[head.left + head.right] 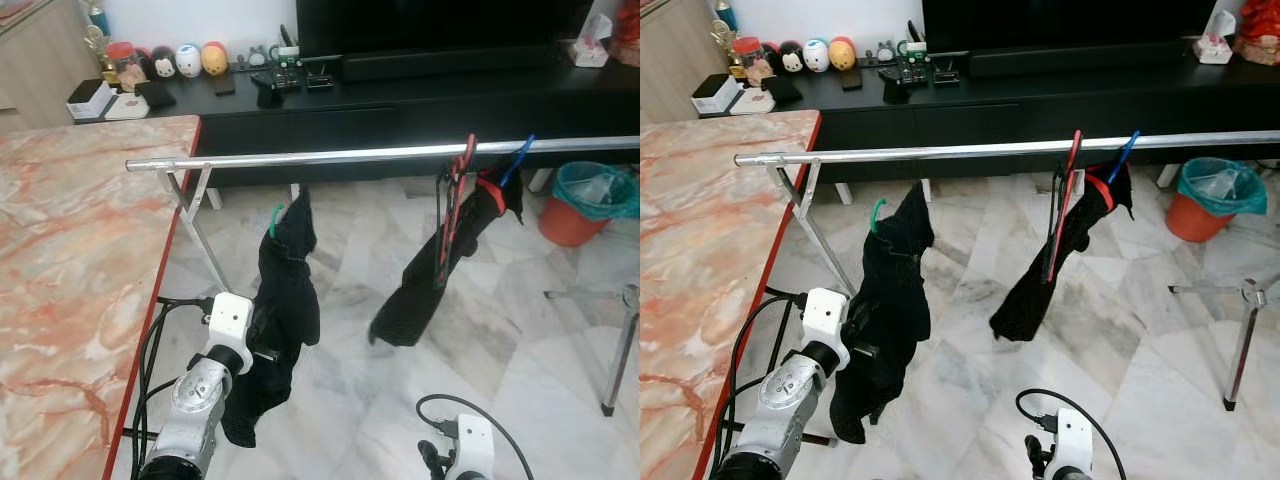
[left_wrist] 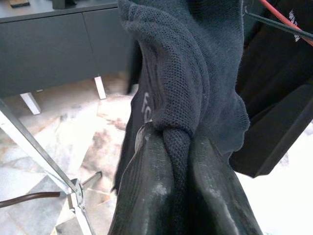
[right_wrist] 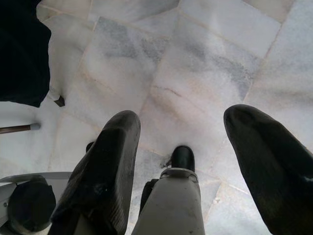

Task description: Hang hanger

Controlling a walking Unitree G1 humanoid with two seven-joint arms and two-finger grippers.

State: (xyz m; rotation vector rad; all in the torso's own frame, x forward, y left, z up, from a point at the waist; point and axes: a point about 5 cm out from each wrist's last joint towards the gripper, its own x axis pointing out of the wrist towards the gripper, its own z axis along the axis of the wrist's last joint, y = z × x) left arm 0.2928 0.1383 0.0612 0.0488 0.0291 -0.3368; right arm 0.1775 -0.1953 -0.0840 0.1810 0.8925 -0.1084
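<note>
- Green hanger (image 1: 277, 214) with black garment (image 1: 285, 300) held up below the rail (image 1: 330, 156), hook not yet over it.
- Risk: fabric could slip from the pinch, or the hook could miss the rail and drop.
- Left gripper (image 2: 178, 161): fingers clamped tight on a fold of the garment.
- Red hanger (image 1: 462, 165) already hung, further right.
- Right gripper (image 3: 183, 147): low over marble floor (image 3: 195, 58), fingers wide apart, empty.
</note>
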